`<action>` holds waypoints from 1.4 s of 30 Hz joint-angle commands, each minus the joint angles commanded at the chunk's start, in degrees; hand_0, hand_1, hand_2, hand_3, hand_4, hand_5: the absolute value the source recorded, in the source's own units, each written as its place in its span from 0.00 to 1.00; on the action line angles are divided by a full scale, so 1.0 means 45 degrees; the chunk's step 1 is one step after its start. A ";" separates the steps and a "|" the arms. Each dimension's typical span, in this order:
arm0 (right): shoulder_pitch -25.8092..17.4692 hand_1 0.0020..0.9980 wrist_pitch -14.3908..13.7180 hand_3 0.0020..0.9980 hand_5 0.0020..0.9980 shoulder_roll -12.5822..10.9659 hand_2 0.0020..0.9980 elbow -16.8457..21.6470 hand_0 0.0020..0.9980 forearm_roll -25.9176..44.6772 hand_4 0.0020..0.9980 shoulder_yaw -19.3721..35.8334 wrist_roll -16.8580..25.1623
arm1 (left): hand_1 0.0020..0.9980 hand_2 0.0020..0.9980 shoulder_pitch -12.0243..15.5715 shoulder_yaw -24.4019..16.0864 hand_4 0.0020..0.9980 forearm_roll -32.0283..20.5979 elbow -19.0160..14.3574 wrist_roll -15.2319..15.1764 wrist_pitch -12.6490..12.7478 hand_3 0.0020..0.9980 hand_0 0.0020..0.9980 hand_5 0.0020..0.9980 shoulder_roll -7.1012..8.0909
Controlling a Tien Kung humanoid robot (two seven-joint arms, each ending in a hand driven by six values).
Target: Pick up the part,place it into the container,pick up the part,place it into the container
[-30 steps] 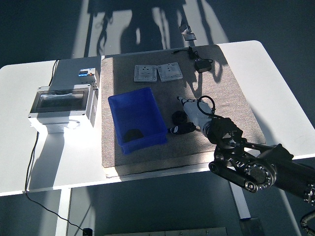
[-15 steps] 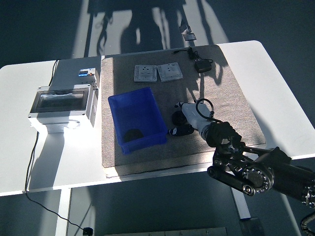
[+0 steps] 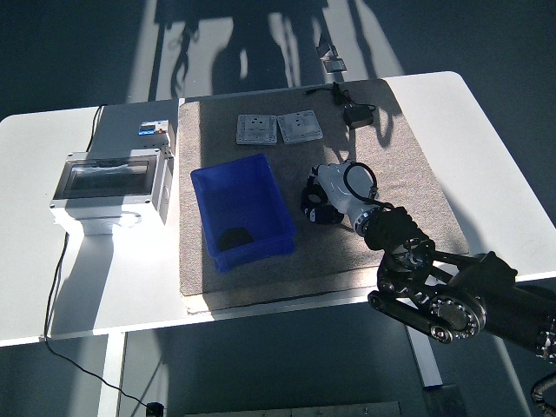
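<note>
One dark part [image 3: 231, 236] already lay in the blue plastic container [image 3: 261, 178]; at its three o'clock, the right hand [image 3: 328, 196] was closed around the second black part [image 3: 312, 211], not yet delivered.

The white desk [image 3: 486, 148] carried a grey mat [image 3: 382, 165] over its middle. A grey electrical box [image 3: 109, 187] sat directly on its left part, beside the mat.

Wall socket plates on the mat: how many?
2. One socket plate and a second socket plate lie side by side at the mat's far edge, beyond the blue bin. None looks hidden.
</note>
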 joint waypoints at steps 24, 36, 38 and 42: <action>0.1027 0.83 0.0295 0.72 0.28 0.0153 0.81 0.2086 0.91 0.1544 0.58 -0.2008 0.2077 | 0.64 0.69 -0.0031 0.0087 0.53 -0.0158 0.0000 -0.0024 0.0020 0.56 0.67 0.58 0.0023; 0.1034 1.00 0.1011 0.96 0.41 0.0221 0.97 0.1968 1.00 0.1700 0.67 -0.2292 0.1844 | 0.64 0.69 -0.0012 0.0091 0.53 -0.0239 0.0000 0.0002 0.0035 0.56 0.67 0.60 0.0044; 0.0840 1.00 0.0613 0.96 0.41 0.0159 0.97 0.1951 1.00 0.1934 0.67 -0.2012 0.2051 | 0.64 0.69 -0.0012 0.0097 0.53 -0.0226 0.0000 0.0004 0.0036 0.56 0.67 0.60 0.0049; -0.0083 1.00 -0.0603 0.97 0.44 -0.0230 0.99 0.2174 1.00 0.3101 0.68 -0.0878 0.2931 | 0.64 0.69 0.0014 0.0121 0.53 -0.0267 0.0000 -0.0001 0.0053 0.56 0.67 0.60 0.0041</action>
